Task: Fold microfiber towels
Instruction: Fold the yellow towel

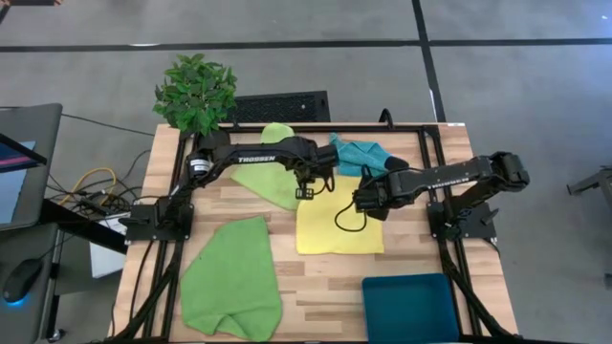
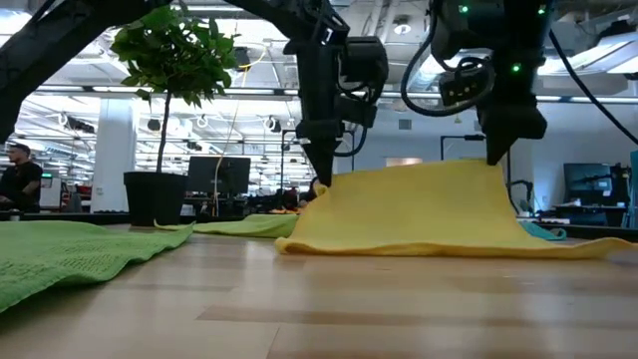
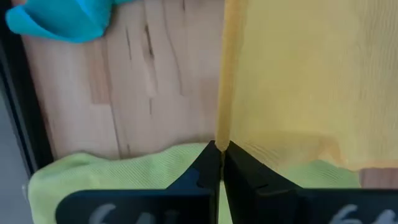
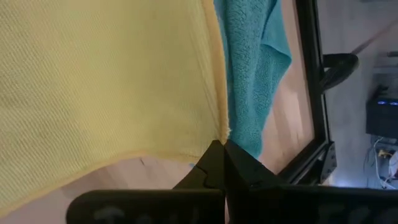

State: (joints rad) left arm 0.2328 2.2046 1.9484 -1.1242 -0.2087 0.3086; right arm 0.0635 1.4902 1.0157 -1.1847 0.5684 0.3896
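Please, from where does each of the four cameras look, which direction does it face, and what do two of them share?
High view: above, facing straight down; both arms, yellow towel, table.
Low view: at tabletop height, facing level into the room; both arms lifting the towel's far edge.
Left wrist view: on the left arm; left pincer shut on a yellow corner.
Right wrist view: on the right arm; right pincer shut on the other corner.
Shared: the turquoise towel shows in both wrist views.

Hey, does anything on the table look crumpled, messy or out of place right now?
The turquoise towel lies bunched at the table's far edge, and the near lime green towel is rumpled at its front. The yellow towel is only lifted at its far edge by the left gripper and right gripper.
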